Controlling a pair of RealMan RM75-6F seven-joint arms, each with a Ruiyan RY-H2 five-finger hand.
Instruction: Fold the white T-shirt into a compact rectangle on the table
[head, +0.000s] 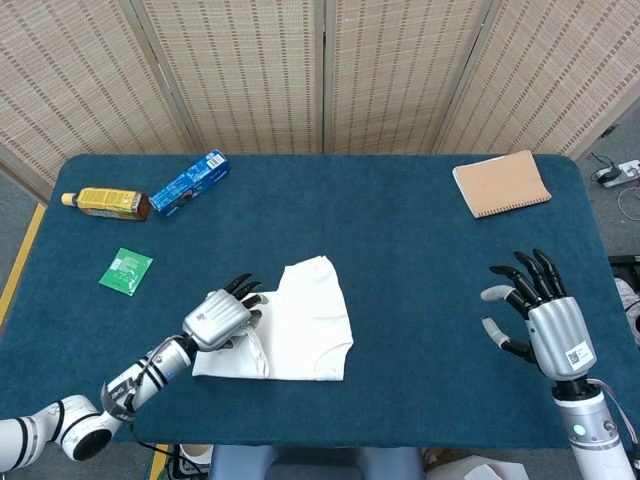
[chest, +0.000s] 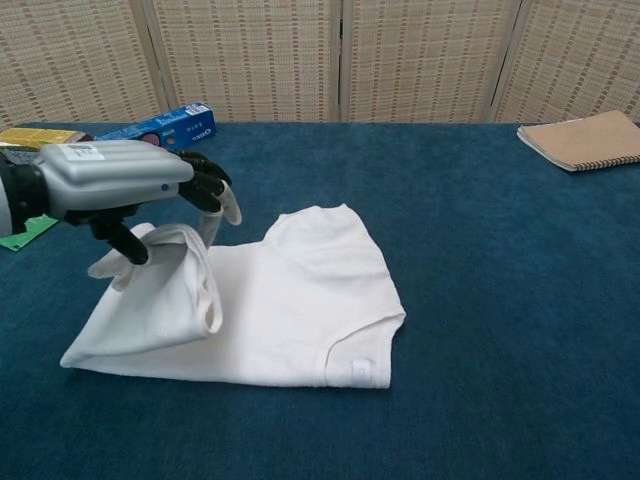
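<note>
Near the front middle of the blue tabletop (head: 400, 250) lies the white T-shirt (head: 300, 330), partly folded into a narrow band. Its sleeve end points toward the back of the tabletop, and a small label patch shows at the corner nearest the front edge. Over the shirt's left portion, the left hand (head: 222, 317) grips a raised flap of cloth: in the chest view the fabric drapes from beneath the fingers (chest: 205, 185) in a loose loop, lifted off the layer below while the remainder of the garment rests flat. That hand sits at the shirt's left end, directly above the doubled cloth, with its forearm stretching back toward the front left corner.

Well apart from the shirt, on the right side of the tabletop, the right hand (head: 540, 320) hovers with its fingers spread and nothing in them; it shows only in the head view.

Along the back left stand a yellow bottle (head: 105, 203) lying on its side and a blue biscuit box (head: 190, 183) just beside it. A small green packet (head: 126, 271) lies nearer the left edge. A tan notebook (head: 500, 184) rests at the back right corner.
</note>
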